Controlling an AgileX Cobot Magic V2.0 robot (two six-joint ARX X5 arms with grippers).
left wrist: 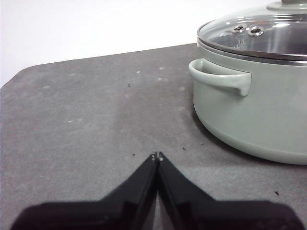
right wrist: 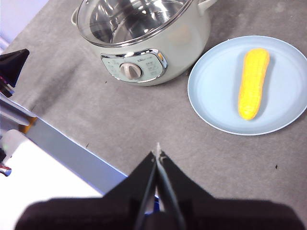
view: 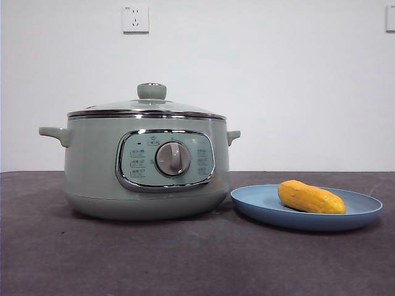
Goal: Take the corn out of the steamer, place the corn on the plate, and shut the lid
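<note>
Corn [view: 310, 197] lies on the plate [view: 364, 209], right of the steamer [view: 92, 172], whose lid [view: 148, 106] sits seated in the front view; nothing of the task looks left. Left wrist view: the left hand [left wrist: 157, 155], pinched together and empty, hangs over bare surface [left wrist: 86, 110] near the steamer's handle. Right wrist view: the right hand [right wrist: 157, 154], likewise pinched and empty, hovers above the near surface, apart from the plate.

I see a dark grey table [view: 185, 259] carrying the pale-green steamer [view: 99, 172] and, just beside it on my right, the light-blue plate [view: 259, 206]; both rest directly on it.
</note>
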